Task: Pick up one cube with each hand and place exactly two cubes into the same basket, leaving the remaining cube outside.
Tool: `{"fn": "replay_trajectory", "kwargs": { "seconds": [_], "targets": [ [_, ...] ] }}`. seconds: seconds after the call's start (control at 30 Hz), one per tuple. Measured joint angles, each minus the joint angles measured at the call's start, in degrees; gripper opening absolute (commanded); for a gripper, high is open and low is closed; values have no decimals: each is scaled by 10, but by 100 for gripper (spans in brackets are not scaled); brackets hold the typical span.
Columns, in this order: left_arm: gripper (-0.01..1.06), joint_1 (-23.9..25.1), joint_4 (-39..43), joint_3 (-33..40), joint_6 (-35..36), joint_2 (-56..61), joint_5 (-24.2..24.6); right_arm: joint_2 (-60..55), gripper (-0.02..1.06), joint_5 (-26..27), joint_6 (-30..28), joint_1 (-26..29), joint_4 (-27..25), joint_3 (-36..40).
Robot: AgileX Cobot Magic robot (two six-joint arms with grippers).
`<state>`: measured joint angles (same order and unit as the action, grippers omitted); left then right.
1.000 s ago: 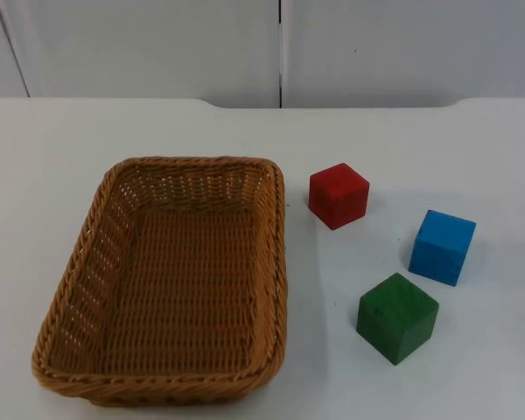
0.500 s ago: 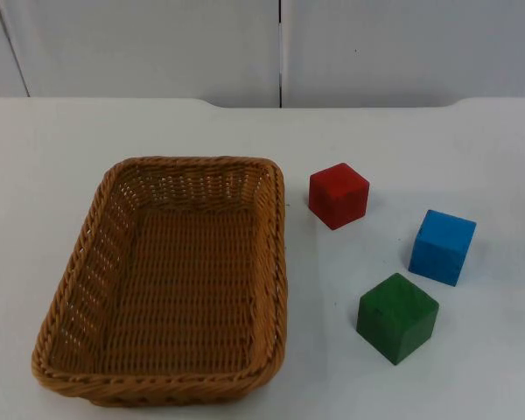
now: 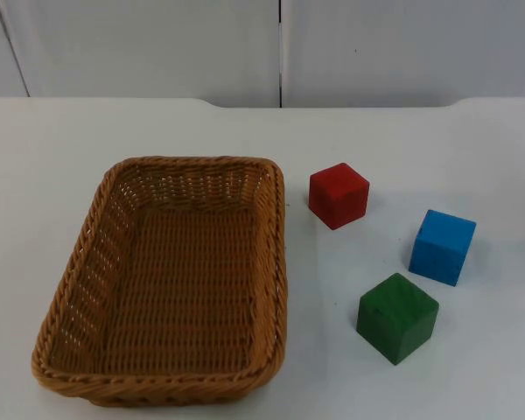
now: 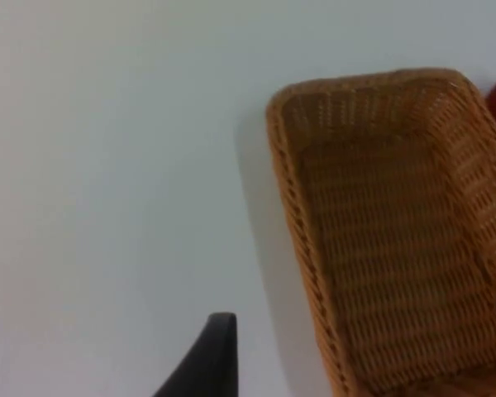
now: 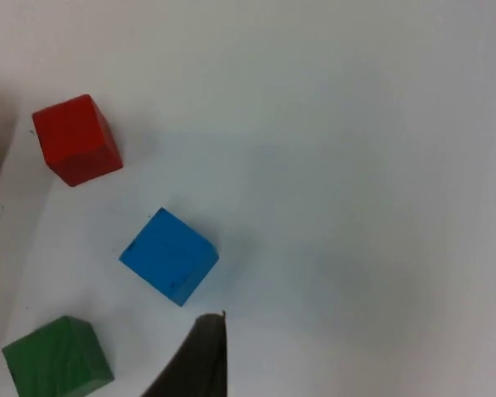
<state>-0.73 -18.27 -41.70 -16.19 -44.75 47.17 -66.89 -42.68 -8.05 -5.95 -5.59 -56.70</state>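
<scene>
While nothing has yet been lifted, all three cubes sit on the worktop (image 3: 472, 149) to the right of the wicker basket (image 3: 271, 262), which holds nothing. The red cube (image 3: 339, 195) is farthest and just beside the basket's far right corner; the blue cube (image 3: 443, 247) is farther right, and the green cube (image 3: 397, 318) is nearest. My left gripper (image 4: 207, 364) hangs over bare worktop left of the basket; my right gripper (image 5: 200, 357) hangs high over the worktop near the blue cube. I cannot tell whether either gripper is spread or closed.

Blue and green stand close together, so, as I judge it, a careless descent on one could nudge the other. My left arm must reach across the basket for the red cube and could catch the rim.
</scene>
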Motion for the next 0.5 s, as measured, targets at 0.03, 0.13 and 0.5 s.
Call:
{"fn": "replay_trajectory", "kwargs": {
  "seconds": [0.03,0.13,0.5],
  "targets": [
    [105,0,-16,0,-21,-9,0,-2,105,1,-6,0,-8,-1],
    [105,0,-60,0,-69,-34,-3,-19,105,-1,-25,0,-27,-13],
    [105,0,-155,-4,-175,-71,-16,-113,105,-14,-47,-69,-34,-78]
  ]
}}
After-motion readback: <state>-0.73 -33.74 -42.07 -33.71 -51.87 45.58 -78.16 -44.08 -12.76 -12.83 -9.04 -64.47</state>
